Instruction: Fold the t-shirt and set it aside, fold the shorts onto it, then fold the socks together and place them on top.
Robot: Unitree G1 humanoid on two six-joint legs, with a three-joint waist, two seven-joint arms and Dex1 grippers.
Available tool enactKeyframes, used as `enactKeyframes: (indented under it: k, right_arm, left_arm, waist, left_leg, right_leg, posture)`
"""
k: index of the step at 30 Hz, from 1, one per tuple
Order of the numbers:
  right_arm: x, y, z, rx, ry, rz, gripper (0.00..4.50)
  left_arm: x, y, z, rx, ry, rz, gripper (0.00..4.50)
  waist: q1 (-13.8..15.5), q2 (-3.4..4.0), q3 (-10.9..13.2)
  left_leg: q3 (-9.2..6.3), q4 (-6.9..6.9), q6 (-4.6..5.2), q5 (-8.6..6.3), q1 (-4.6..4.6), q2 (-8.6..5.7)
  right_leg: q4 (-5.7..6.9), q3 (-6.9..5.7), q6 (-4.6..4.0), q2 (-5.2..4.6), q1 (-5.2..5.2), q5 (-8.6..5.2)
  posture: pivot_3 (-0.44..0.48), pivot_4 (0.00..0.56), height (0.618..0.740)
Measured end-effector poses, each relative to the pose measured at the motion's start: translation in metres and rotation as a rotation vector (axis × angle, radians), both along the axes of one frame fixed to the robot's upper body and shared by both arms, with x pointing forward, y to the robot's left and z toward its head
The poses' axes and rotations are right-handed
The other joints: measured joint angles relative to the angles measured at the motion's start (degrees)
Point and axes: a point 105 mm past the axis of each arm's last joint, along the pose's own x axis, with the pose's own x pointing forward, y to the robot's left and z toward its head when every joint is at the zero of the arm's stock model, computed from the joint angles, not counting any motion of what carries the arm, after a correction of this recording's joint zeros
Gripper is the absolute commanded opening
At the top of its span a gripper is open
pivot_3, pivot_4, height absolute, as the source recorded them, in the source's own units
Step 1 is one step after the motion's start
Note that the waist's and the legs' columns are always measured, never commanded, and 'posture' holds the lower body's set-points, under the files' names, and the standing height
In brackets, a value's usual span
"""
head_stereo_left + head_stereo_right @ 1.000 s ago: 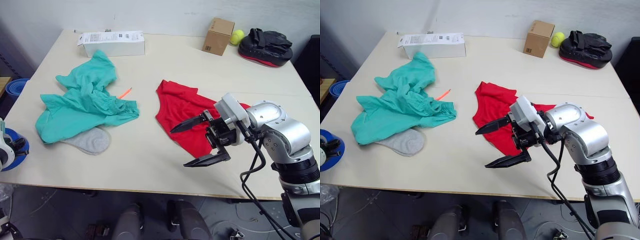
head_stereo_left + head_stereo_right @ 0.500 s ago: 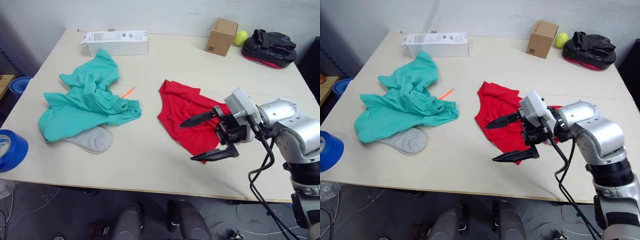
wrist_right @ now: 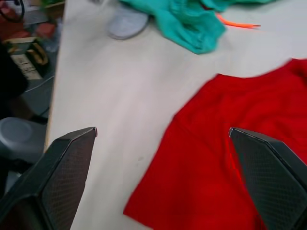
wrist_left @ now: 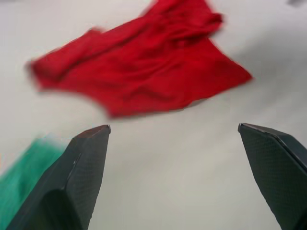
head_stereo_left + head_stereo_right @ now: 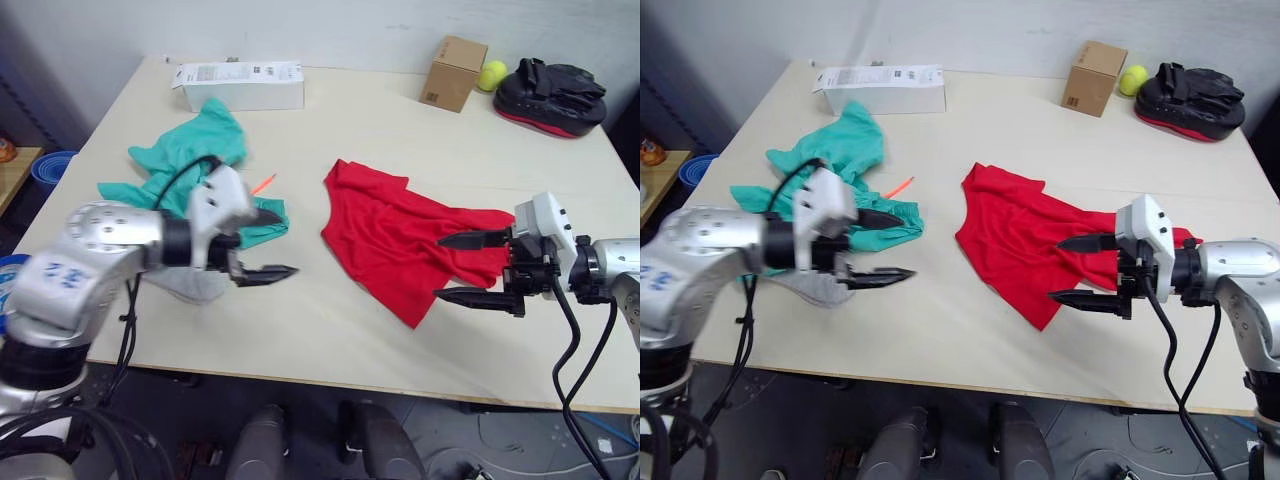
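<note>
Fingers of our right gripper are spread apart, empty, over the red t-shirt's right end. That t-shirt lies mid-desk, crumpled, its length slanting toward the near right corner. Our left gripper, also spread, hovers beside the teal shorts, both arms reaching inward.

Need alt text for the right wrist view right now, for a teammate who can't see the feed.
The open right gripper points across the bare table at the crumpled red t-shirt, its fingers holding nothing. Beyond lie the teal shorts, a grey sock and a thin orange strip.
</note>
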Motion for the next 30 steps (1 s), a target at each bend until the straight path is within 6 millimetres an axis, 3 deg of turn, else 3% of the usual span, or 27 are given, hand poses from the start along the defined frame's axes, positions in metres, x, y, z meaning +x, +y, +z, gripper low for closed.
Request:
enactKeyframes:
  k: [5, 7, 16, 21, 24, 30]
  right_arm:
    - [-0.020, -0.016, -0.009, -0.030, 0.005, -0.135, 4.50]
    - [-0.023, -0.021, -0.007, -0.042, -0.013, -0.174, 4.50]
    - [-0.029, -0.034, -0.005, -0.043, -0.061, -0.310, 4.50]
    - [-0.027, -0.035, -0.005, -0.043, -0.069, -0.340, 4.50]
    - [-0.027, -0.036, -0.006, -0.047, -0.070, -0.349, 4.50]
    - [-0.026, -0.042, -0.009, -0.060, -0.064, -0.371, 4.50]
  left_arm:
    - [0.020, -0.047, -0.043, 0.116, -0.052, -0.238, 4.49]
    - [0.024, -0.056, -0.053, 0.153, -0.068, -0.287, 4.49]
    - [0.054, -0.100, -0.076, 0.195, -0.140, -0.334, 4.49]
    - [0.056, -0.119, -0.082, 0.191, -0.145, -0.352, 4.49]
    - [0.055, -0.131, -0.084, 0.182, -0.143, -0.367, 3.90]
    - [0.053, -0.145, -0.092, 0.166, -0.118, -0.378, 1.97]
  waist:
    - [0.8, 0.01, 0.0]
    - [0.7, 0.01, 0.0]
    - [1.3, 0.00, 0.0]
    - [1.4, 0.00, 0.0]
    - [1.5, 0.00, 0.0]
    - [1.5, 0.00, 0.0]
  left_leg:
    - [-0.04, 0.34, 0.28, 0.03, -0.10, -0.01]
    - [-0.02, 0.40, 0.36, 0.01, -0.13, -0.02]
    - [-0.04, 0.95, 0.73, -0.25, -0.35, -0.01]
    - [-0.05, 0.96, 0.74, -0.26, -0.35, -0.02]
    - [-0.05, 0.96, 0.75, -0.26, -0.35, -0.03]
    - [-0.05, 0.97, 0.76, -0.27, -0.34, -0.04]
  right_leg:
    - [0.11, 0.02, 0.24, 0.05, 0.02, 0.18]
    - [0.10, 0.08, 0.29, 0.02, 0.05, 0.23]
    - [0.03, 0.06, 0.49, 0.01, 0.09, 0.30]
    - [0.01, 0.04, 0.51, 0.00, 0.11, 0.31]
    - [0.00, 0.03, 0.53, 0.00, 0.13, 0.31]
    - [0.00, 0.02, 0.55, 0.00, 0.14, 0.31]
  posture:
    - [0.000, 0.150, 0.740]
    - [0.000, 0.150, 0.740]
    - [0.000, 0.150, 0.740]
    - [0.000, 0.150, 0.740]
    - [0.000, 0.150, 0.740]
    - [0.000, 0.150, 0.740]
